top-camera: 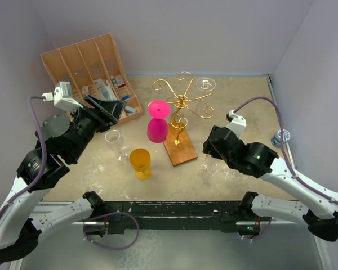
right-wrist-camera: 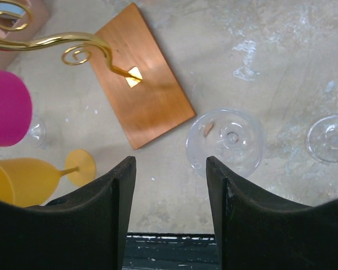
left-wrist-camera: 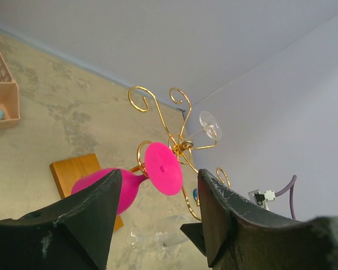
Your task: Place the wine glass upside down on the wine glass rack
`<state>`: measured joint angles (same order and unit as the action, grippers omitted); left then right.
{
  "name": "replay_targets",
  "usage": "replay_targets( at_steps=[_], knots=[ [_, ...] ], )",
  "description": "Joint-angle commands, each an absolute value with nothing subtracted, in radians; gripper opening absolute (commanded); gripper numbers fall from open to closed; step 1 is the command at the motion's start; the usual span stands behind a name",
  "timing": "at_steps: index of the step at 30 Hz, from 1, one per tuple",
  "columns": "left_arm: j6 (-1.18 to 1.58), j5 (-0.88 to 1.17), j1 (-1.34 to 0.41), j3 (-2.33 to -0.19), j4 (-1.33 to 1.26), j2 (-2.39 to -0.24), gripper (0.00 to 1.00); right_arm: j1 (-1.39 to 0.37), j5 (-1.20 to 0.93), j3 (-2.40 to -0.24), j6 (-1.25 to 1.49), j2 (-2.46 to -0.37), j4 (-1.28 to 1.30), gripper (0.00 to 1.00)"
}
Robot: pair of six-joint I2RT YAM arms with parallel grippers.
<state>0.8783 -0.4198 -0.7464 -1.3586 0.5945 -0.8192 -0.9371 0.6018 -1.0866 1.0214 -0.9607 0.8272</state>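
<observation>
The pink wine glass is hanging upside down, foot uppermost, from a scroll arm on the left side of the gold wine glass rack, its bowl just beside the rack's wooden base; the left gripper is hovering near it, jaws spread wide and gripping nothing; the right gripper is hovering over the table on the rack's other side, jaws likewise parted and empty; a clear glass is hanging from a far arm; a yellow glass and a second clear glass are sitting on the table nearby; an organiser box is sitting at the far left.
</observation>
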Motion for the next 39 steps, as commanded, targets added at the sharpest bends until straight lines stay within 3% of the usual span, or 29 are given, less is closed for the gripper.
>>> replay_targets(
  at_steps=[1, 17, 26, 34, 39],
  knots=[
    [0.794, -0.445, -0.742, -1.390, 0.590, -0.806, 0.54, -0.940, 0.661, -1.050, 1.119, -0.985, 0.851, 0.54],
    [0.759, -0.436, -0.743, -1.388, 0.588, -0.791, 0.54, -0.939, 0.654, -0.944, 1.122, -0.987, 0.735, 0.29],
    [0.767, -0.387, -0.743, -1.401, 0.560, -0.812, 0.54, -0.939, 0.664, -0.937, 1.122, -0.960, 0.721, 0.00],
    [0.769, -0.304, -0.743, -1.406, 0.519, -0.829, 0.54, -0.939, 0.653, -0.976, 1.132, -0.906, 0.753, 0.00],
    [0.790, -0.011, -0.743, -1.386, 0.348, -0.850, 0.55, -0.939, 0.640, -1.002, 1.110, -0.805, 0.717, 0.00]
  ],
)
